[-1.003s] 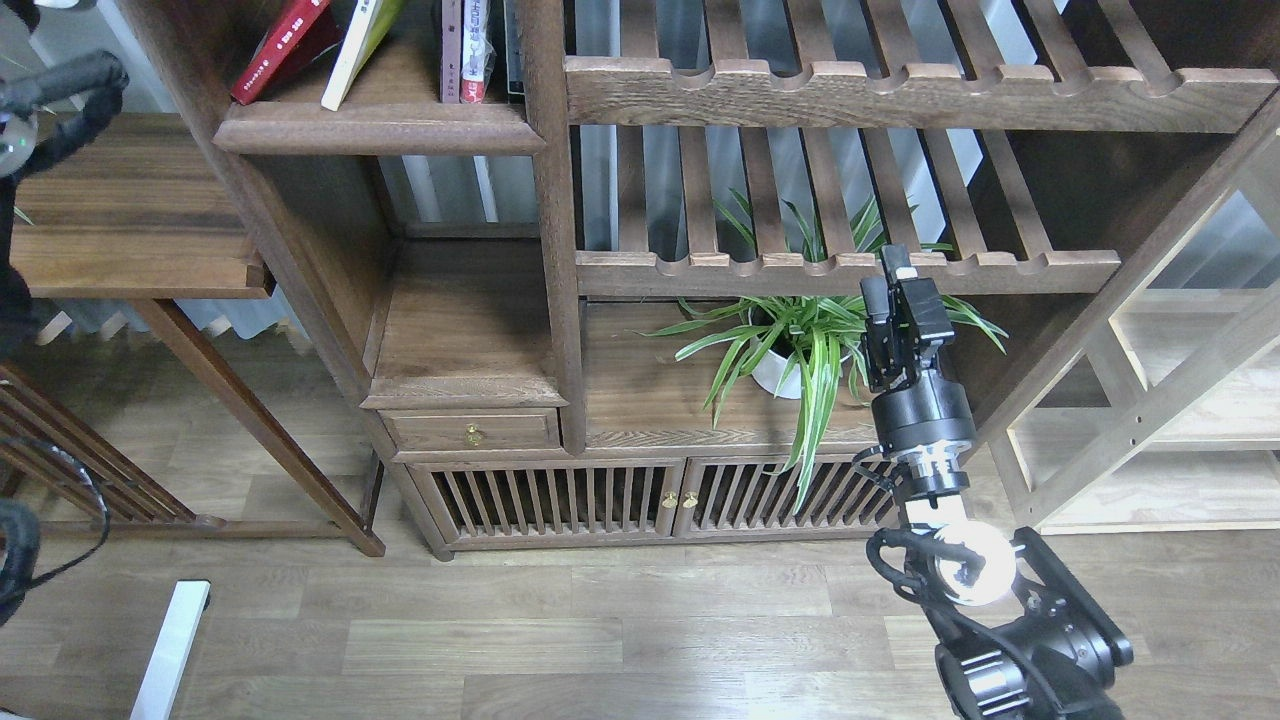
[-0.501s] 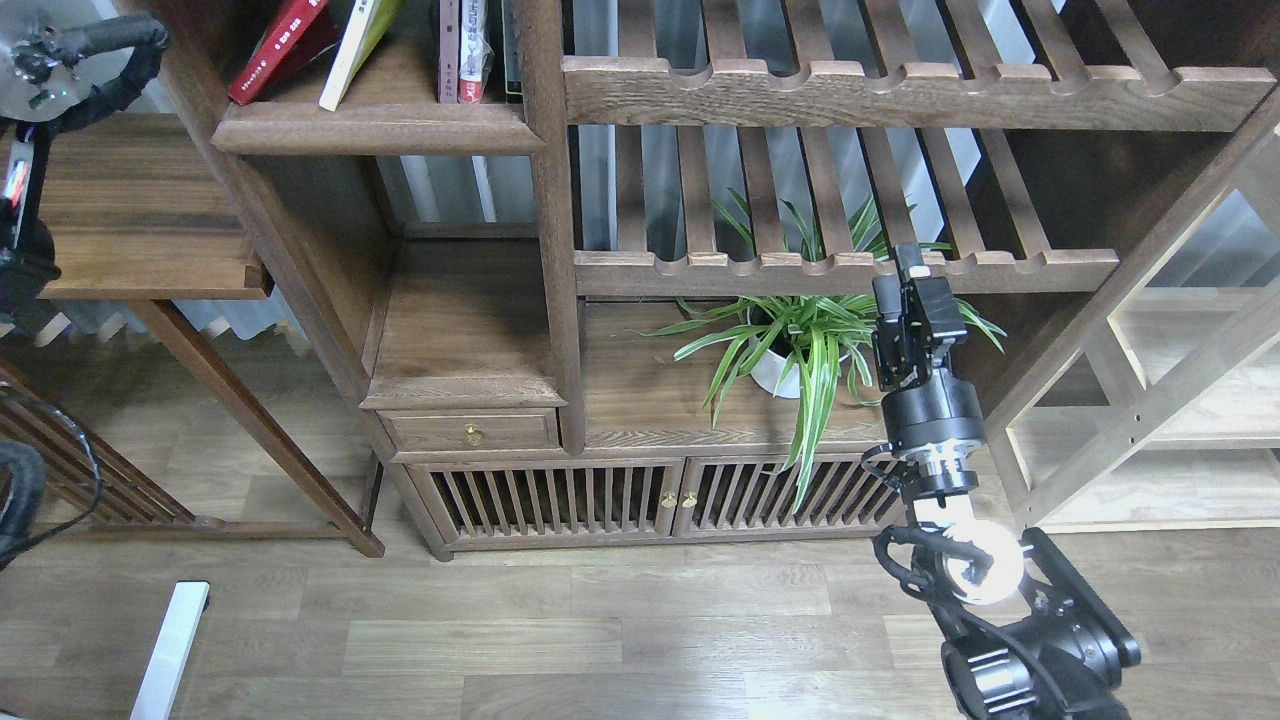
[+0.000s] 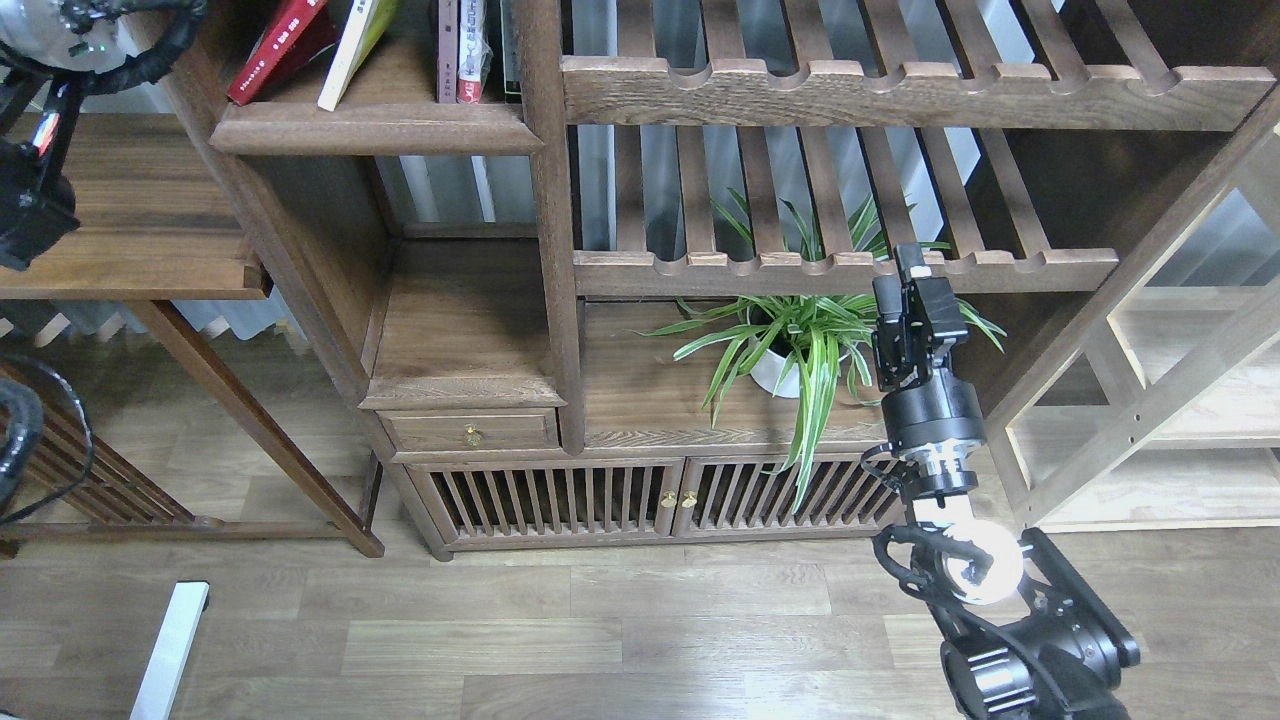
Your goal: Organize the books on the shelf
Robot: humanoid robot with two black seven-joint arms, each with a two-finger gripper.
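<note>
Leaning on the shelf [image 3: 375, 128], the red book [image 3: 283, 48] and yellow-green book [image 3: 352, 50] need straightening; right claw [image 3: 908, 300] holds nothing, spread unclear; left claw is partly out of view.

Potted spider plant [image 3: 800, 345] under slatted rack [image 3: 840, 268]

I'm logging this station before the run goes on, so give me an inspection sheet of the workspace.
Surface: shelf, dark wood, holds the books.
Job's things: red book and yellow-green book lean; more books stand upright at the post.
Clutter: potted plant under the slatted rack.
Grippers: right gripper holds nothing, fingers indistinct; left gripper partly out of frame.
Cables: black cable on left arm.
Surroundings: side table, wood floor.
</note>
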